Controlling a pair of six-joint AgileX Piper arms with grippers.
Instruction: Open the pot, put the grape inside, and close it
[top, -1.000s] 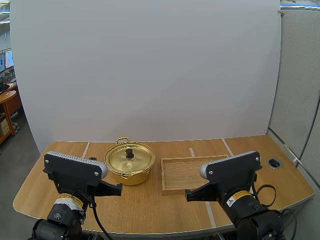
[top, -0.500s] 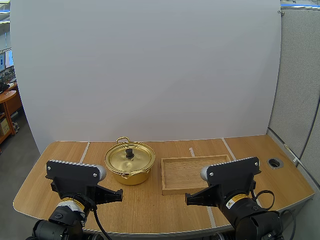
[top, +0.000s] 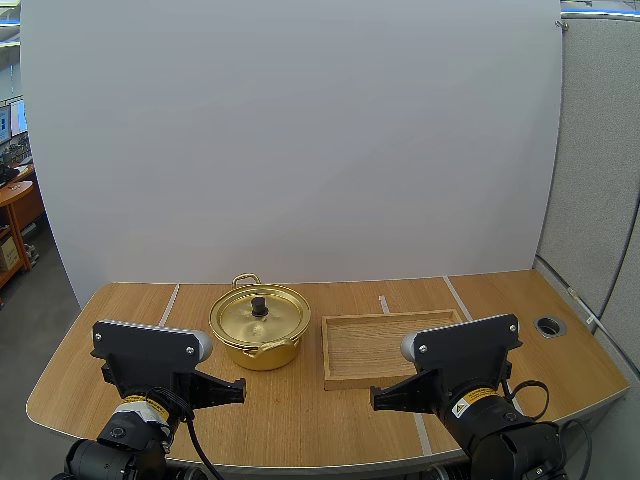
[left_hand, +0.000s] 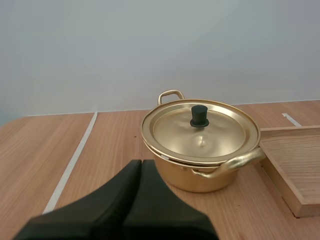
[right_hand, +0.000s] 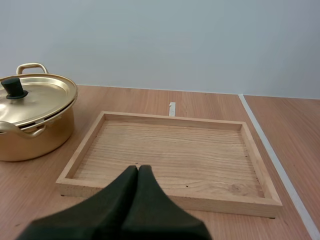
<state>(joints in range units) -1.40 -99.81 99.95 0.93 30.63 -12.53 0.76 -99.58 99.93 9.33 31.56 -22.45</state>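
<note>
Wooden table (top: 480, 292) with 1 lidded gold pot (top: 259, 324) just beside 1 wooden tray (top: 372, 346).

The black two-fingered left hand (left_hand: 141, 162) sat at 7 o'clock, its fingers (left_hand: 125, 185) pressed together into one dark wedge, empty. The black two-fingered right hand (right_hand: 138, 168), at 5 o'clock, was likewise closed on nothing.

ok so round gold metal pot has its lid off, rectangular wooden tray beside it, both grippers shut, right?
No: the left wrist view shows the black-knobbed lid on the round gold metal pot. The rectangular wooden tray beside it, left gripper and right gripper shut: correct.
</note>
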